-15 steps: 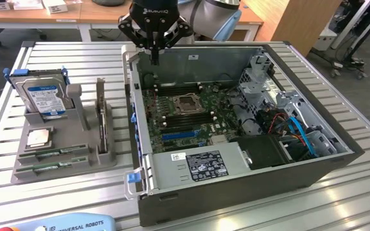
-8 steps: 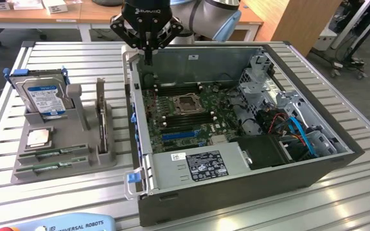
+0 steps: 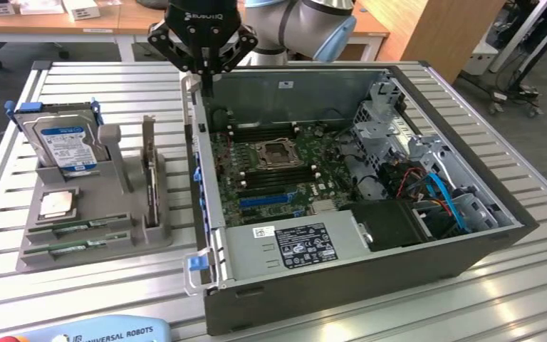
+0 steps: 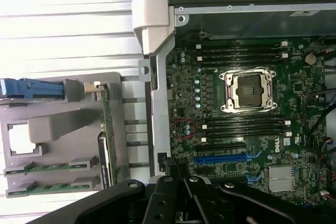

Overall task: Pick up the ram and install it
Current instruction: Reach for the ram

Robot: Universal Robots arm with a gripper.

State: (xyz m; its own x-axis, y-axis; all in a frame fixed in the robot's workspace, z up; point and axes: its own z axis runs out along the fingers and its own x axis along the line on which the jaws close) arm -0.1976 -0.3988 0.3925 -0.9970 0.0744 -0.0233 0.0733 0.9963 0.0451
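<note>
Green, narrow circuit-board ram stick [image 3: 88,226] lies in the grey plastic holder [image 3: 131,246], well apart from the black gripper [image 3: 207,73], shut and empty above the dark computer case [image 3: 350,285]. Closed jaws would likely shove, not grasp, it.

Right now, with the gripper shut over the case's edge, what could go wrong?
1. The gripper hangs close over the case wall; a low sideways move could clip it.
2. The two ram sticks lie close together in the holder, so a grasp on one may nudge the other.
3. The upright card stands right beside them and could get caught on the approach.
</note>
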